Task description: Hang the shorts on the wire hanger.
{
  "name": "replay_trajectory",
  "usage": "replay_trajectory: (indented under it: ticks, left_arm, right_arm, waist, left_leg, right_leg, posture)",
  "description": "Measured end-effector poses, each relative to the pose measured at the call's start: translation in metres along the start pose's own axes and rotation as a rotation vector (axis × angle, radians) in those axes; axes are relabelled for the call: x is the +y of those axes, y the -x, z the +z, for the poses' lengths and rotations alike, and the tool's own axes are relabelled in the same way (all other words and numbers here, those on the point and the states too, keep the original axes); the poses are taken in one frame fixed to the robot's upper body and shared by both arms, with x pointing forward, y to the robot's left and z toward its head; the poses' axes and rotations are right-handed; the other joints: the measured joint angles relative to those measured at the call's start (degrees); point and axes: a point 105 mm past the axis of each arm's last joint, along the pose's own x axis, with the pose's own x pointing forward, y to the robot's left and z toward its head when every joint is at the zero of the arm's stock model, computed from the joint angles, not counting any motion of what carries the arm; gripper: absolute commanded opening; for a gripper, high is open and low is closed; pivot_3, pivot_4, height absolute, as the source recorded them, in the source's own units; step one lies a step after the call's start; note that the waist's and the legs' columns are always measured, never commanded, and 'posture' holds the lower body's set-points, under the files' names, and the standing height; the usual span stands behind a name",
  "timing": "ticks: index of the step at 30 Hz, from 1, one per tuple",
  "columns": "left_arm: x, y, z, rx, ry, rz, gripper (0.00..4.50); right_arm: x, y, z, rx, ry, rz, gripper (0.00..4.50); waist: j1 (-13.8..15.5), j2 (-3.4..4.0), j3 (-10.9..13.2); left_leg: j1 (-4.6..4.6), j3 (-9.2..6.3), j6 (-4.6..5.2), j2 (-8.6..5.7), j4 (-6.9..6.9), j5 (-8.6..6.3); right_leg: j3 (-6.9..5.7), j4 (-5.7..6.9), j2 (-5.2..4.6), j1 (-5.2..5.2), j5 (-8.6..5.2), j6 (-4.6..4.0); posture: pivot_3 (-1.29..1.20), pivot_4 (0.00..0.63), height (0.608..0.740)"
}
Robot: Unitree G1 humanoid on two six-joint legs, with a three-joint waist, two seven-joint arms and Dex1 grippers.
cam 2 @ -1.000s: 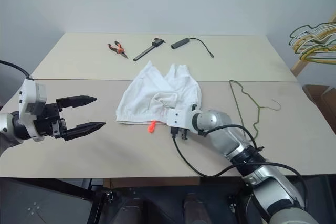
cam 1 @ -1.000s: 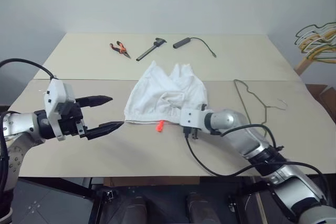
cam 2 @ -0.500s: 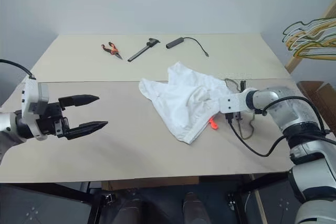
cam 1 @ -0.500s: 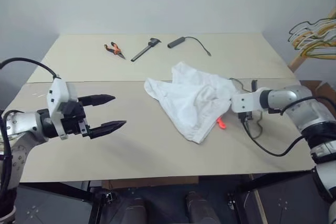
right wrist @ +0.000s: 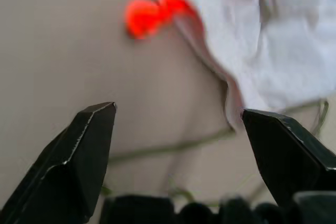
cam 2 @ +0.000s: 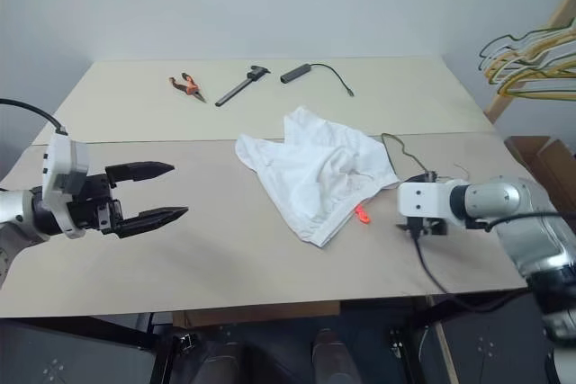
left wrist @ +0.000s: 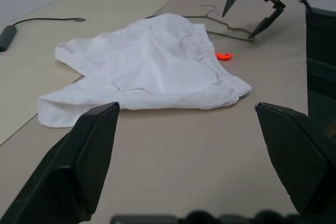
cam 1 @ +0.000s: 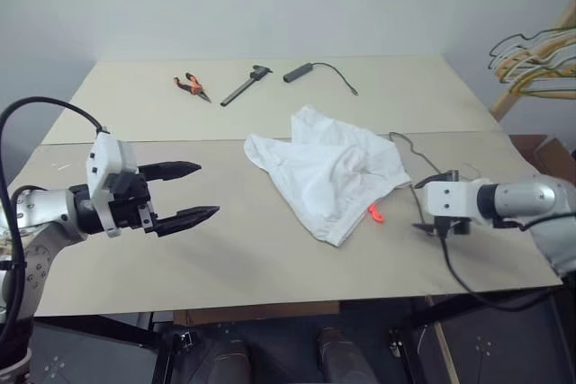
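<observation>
moved: shorts (cam 1: pixel 331 171) are now further right on the table (cam 1: pixel 252 258) than a second ago, dragged over by the right gripper (left wrist: pixel 254 15), which has since let go and pulled back to the right
right gripper: fingers spread wide, holding nothing, hanging just right of the shorts, above the wire
left gripper (cam 1: pixel 185 193): fingers wide apart, empty, over the near left of the table, well apart from the shorts, same as before
shorts: lying flat and crumpled in the middle right of the table, small orange tag (cam 1: pixel 375 214) at the near right edge
wire hanger (cam 1: pixel 423 168): thin grey wire on the right, its left part tucked under the right edge of the shorts
how the shorts feel: probably soft, light and floppy; they fold and bunch when pulled, so they need to be held in two spots
where to hold: the thick gathered waistband looks best, as it gives the fingers more to pinch
how the hanger feels: probably stiff, thin and light; it may slide on the smooth table, so it needs a firm pinch near the hook
other things: pliers (cam 1: pixel 193 85), a dark tool and a cable lie far back
</observation>
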Motion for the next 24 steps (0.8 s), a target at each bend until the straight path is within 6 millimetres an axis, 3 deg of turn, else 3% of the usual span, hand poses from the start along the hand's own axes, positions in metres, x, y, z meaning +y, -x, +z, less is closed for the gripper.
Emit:
replay_trajectory:
  ticks: [5, 9, 13, 18, 22, 24]
  left_arm:
    - [-0.001, -0.002, 0.002, -0.002, -0.01, -0.022, 4.5]
    - [0.003, -0.005, 0.005, -0.004, -0.027, -0.027, 4.5]
    - [0.005, -0.007, 0.004, -0.01, -0.026, -0.03, 4.5]
    - [0.004, -0.008, 0.004, -0.014, -0.026, -0.032, 4.5]
    - [0.002, -0.007, -0.001, -0.009, -0.01, -0.029, 4.5]
    - [0.002, -0.007, -0.003, -0.007, -0.003, -0.023, 4.5]
  right_arm:
    - [0.023, -0.016, 0.065, -0.083, -0.194, -0.036, 4.45]
    - [0.036, -0.034, 0.094, -0.028, -0.257, -0.035, 4.45]
    - [0.043, -0.059, 0.103, 0.078, -0.297, -0.065, 4.45]
    - [0.046, -0.076, 0.093, 0.232, -0.271, -0.109, 4.45]
    - [0.042, -0.081, 0.092, 0.278, -0.214, -0.156, 3.56]
    - [0.042, -0.083, 0.09, 0.294, -0.201, -0.162, 2.84]
  waist:
    - [0.1, -0.04, 0.0]
    - [0.1, -0.05, -0.1]
    - [0.1, -0.22, -0.2]
    - [0.1, -0.22, -0.2]
    - [0.1, -0.23, -0.2]
    - [0.1, -0.23, -0.2]
  left_leg:
    - [0.22, 0.03, -0.07, -0.03, 0.04, 0.05]
    - [-0.07, 0.04, -0.1, -0.04, 0.04, 0.05]
    - [-0.75, 0.02, -0.23, -0.05, 0.04, 0.1]
    - [-0.91, -0.02, -0.36, -0.08, 0.04, 0.17]
    - [-0.8, -0.04, -0.39, -0.05, 0.04, 0.2]
    - [-0.81, -0.06, -0.39, -0.06, 0.04, 0.21]
  right_leg:
    - [0.07, 0.21, 0.03, 0.01, -0.09, 0.07]
    - [0.05, 0.14, 0.0, -0.2, -0.14, 0.1]
    - [0.06, 0.42, -0.01, -1.07, 0.11, -0.36]
    - [0.0, 0.49, -0.03, -1.2, 0.13, -0.38]
    - [-0.01, 0.48, -0.01, -1.1, 0.08, -0.3]
    - [-0.02, 0.48, -0.01, -1.1, 0.08, -0.29]
  posture:
    - [-0.04, 0.083, 0.74]
    - [-0.04, 0.081, 0.74]
    - [-0.03, 0.081, 0.74]
    - [-0.03, 0.086, 0.74]
    - [-0.02, 0.089, 0.74]
    - [-0.02, 0.089, 0.74]
